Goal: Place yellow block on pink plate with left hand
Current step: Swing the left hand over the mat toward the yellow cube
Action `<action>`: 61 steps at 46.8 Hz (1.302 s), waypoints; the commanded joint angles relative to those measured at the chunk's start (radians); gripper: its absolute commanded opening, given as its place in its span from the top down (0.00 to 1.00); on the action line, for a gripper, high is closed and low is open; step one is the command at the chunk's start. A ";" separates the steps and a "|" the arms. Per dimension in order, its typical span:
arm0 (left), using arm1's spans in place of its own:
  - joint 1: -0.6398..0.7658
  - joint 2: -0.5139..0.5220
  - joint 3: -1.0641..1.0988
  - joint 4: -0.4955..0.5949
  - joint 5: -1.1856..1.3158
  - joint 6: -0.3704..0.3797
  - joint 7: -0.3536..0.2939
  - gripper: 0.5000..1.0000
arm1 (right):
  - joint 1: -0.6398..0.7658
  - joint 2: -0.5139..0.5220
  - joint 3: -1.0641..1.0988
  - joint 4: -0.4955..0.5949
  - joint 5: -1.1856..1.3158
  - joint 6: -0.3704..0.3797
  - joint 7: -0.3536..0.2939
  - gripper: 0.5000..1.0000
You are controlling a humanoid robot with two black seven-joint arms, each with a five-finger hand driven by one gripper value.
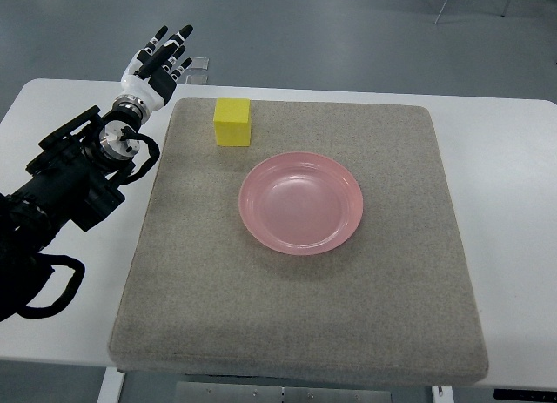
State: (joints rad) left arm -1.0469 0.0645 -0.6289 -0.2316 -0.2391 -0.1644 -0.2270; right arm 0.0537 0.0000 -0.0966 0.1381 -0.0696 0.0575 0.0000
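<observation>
A yellow block (pixel 232 122) stands on the grey mat near its far left corner. The pink plate (pixel 301 202) lies on the mat's middle, to the right of the block and nearer me, with nothing on it. My left hand (pixel 159 60) is raised over the table's far left edge, left of the block and apart from it. Its fingers are stretched out and hold nothing. The left arm runs in from the lower left. No right arm shows.
The grey mat (pixel 348 333) covers most of the white table (pixel 513 203). Small pale-grey pieces show at the table's far edge beside the left hand. Grey floor lies beyond the table.
</observation>
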 commanded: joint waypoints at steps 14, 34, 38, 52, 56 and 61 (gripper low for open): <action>-0.103 0.052 0.099 -0.029 0.011 0.012 0.017 0.02 | 0.000 0.000 0.000 0.000 0.001 -0.001 0.000 0.15; -0.215 0.109 0.587 -0.132 0.017 0.019 0.021 0.02 | 0.000 0.000 0.000 0.000 -0.001 -0.001 0.000 0.15; -0.255 0.136 0.696 -0.181 0.030 0.016 0.021 0.02 | 0.000 0.000 0.000 0.000 0.001 -0.001 0.000 0.15; -0.337 0.179 0.926 -0.275 0.300 0.000 0.021 0.03 | 0.000 0.000 0.000 0.000 0.001 -0.001 0.000 0.15; -0.346 0.193 0.927 -0.275 0.401 -0.015 0.020 0.03 | 0.000 0.000 0.000 0.000 -0.001 -0.001 0.000 0.15; -0.367 0.207 0.927 -0.281 0.530 -0.055 0.020 0.03 | 0.000 0.000 0.000 0.000 -0.001 -0.001 0.000 0.15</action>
State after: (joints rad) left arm -1.4010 0.2628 0.2975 -0.5070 0.2101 -0.1946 -0.2068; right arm 0.0537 0.0000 -0.0966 0.1381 -0.0696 0.0568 0.0001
